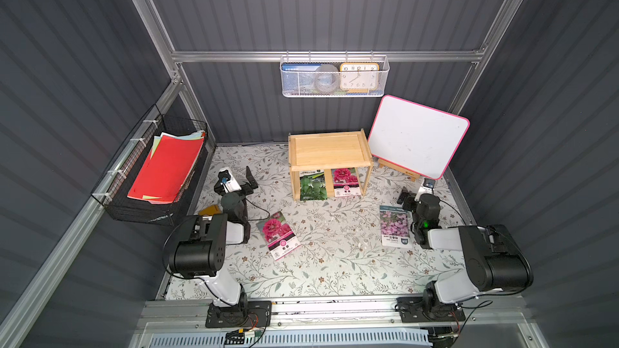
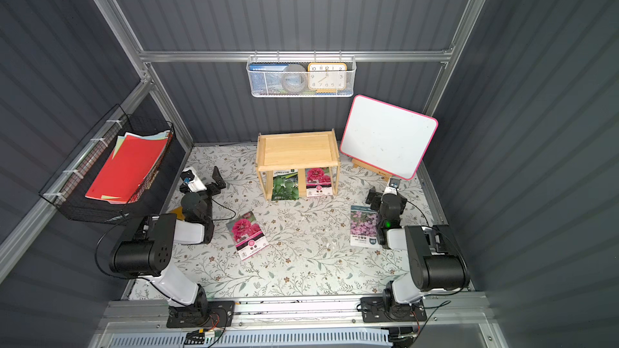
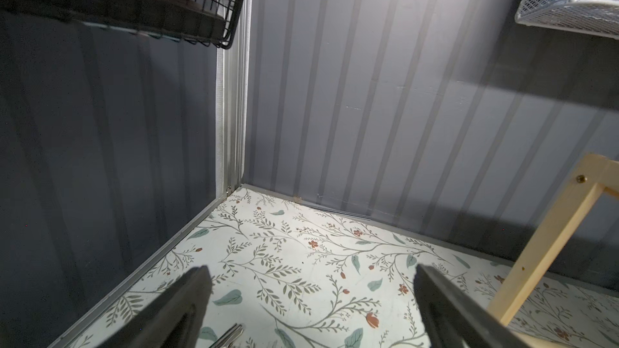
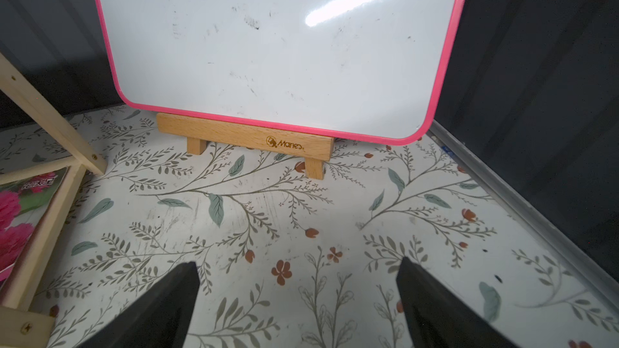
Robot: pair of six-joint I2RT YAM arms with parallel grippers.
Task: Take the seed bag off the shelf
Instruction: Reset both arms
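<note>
Fingers of the left gripper (image 3: 311, 272) and the right gripper (image 4: 298, 264) are standing wide apart and holding nothing. In both top views a loose pink bag (image 1: 279, 234) and a purple bag (image 1: 394, 225) are lying flat on the table (image 1: 335, 262), low in the middle. Higher up, mid-frame, the shelf (image 1: 330, 150) is standing between the two grippers, apart from both. A green seed bag (image 1: 312, 185) and a pink seed bag (image 1: 345, 182) are sitting inside its bottom level.
</note>
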